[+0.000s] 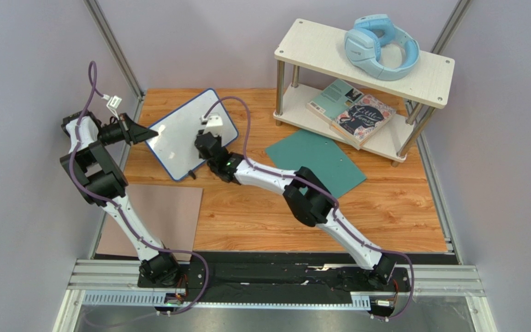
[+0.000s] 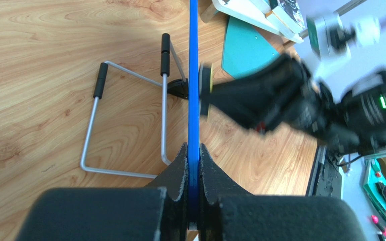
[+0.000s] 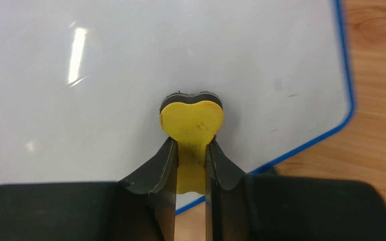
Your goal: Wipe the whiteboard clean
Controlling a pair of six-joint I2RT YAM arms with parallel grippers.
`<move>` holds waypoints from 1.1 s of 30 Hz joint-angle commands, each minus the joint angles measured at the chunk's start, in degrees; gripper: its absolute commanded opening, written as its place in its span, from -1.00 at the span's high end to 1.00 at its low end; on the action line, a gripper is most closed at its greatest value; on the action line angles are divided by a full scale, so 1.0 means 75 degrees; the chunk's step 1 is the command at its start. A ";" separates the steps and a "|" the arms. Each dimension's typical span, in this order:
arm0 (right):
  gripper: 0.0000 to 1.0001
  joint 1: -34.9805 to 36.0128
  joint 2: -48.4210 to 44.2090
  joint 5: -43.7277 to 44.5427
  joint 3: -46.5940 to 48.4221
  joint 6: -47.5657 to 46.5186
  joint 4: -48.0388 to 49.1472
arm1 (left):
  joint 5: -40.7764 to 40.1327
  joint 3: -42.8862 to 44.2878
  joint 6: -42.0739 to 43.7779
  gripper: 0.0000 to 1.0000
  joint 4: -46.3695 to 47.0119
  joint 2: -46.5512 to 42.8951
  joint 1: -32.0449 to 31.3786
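Two-armed wipe of the board [image 1: 178, 138], upper left of the top view.
The left gripper [image 2: 193, 150] is clenched on its blue rim, steadying it; the right gripper [image 3: 191, 150] grasps a yellow eraser [image 3: 192, 118] pressed to the white face. Wiping looks nearly done; faint specks at the right of the right wrist view likely need one more firm pass.

Noted: whiteboard [image 3: 129, 60] face glossy, smooth, showing glare; rim blue, plastic-looking. The table [image 2: 39, 60]: wood grain, satin sheen. The wire stand [image 2: 164, 115]: bare metal, black rubbery sleeves. The eraser [image 3: 192, 120]: matt yellow body, dark felt-like pad.
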 commanded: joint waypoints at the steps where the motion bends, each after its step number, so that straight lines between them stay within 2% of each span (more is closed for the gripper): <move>1: 1.00 -0.0895 -0.1474 0.0241 -0.1024 0.0201 0.0572 | -0.0349 -0.0037 0.0429 1.00 -0.2648 -0.0323 -0.0036; 6: 1.00 -0.1212 -0.2739 0.0054 -0.2034 -0.0454 0.0492 | -0.0501 0.0092 0.0312 1.00 -0.2637 -0.0241 -0.0036; 12: 1.00 -0.1282 -0.3678 -0.0391 -0.2796 -0.1264 -0.1134 | -0.0653 0.0104 0.0265 0.99 -0.2648 -0.0287 -0.0001; 16: 1.00 -0.1352 -0.3936 -0.1209 -0.3207 -0.1533 -0.2109 | -0.0829 0.0057 0.0276 0.74 -0.2648 -0.0369 0.0057; 20: 1.00 -0.1446 -0.3773 -0.2194 -0.3336 -0.1744 -0.2930 | -0.1098 0.0033 0.0312 0.34 -0.2648 -0.0382 0.0080; 22: 1.00 -0.1481 -0.3551 -0.2488 -0.3266 -0.1792 -0.3351 | -0.1192 0.0057 0.0300 0.24 -0.2648 -0.0358 0.0081; 30: 1.00 -0.1563 -0.2614 -0.3227 -0.2587 -0.1827 -0.4255 | -0.1321 0.0174 0.0288 0.15 -0.2660 -0.0252 0.0081; 33: 0.88 -0.1621 -0.2390 -0.3590 -0.2387 -0.1733 -0.4372 | -0.1415 0.0139 0.0405 0.07 -0.2660 -0.0299 0.0104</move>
